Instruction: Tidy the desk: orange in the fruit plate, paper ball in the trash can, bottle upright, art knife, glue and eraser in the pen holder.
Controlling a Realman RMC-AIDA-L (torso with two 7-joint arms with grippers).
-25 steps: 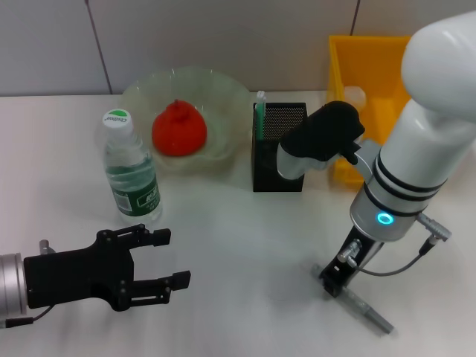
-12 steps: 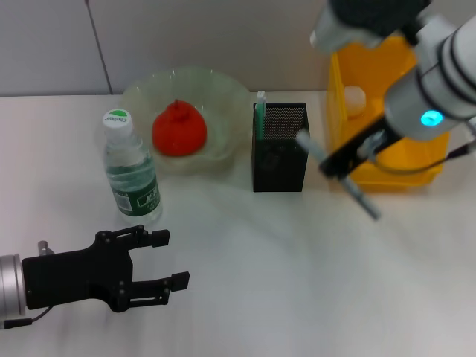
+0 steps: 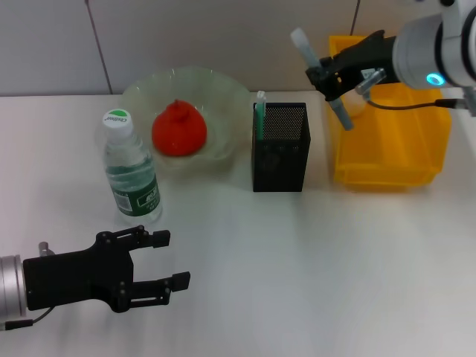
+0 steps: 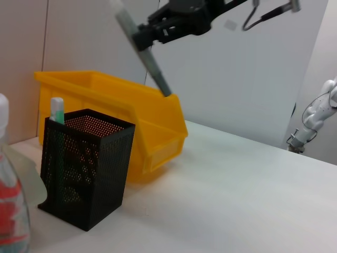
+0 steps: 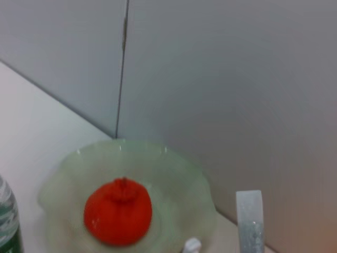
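Right hand (image 3: 327,78) clamped on the art knife (image 3: 321,79), held tilted up high with the pen holder (image 3: 280,147) below and slightly off to the side, so could easily clip the mesh rim and miss, left hand (image 3: 152,269) parked open low.

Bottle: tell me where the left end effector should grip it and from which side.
Grip the bottle around its labelled middle, coming in level from the near, front side where the open left end effector already waits. It stands upright with a round body; the fruit plate crowds it behind, and the narrow cap gives less to hold.
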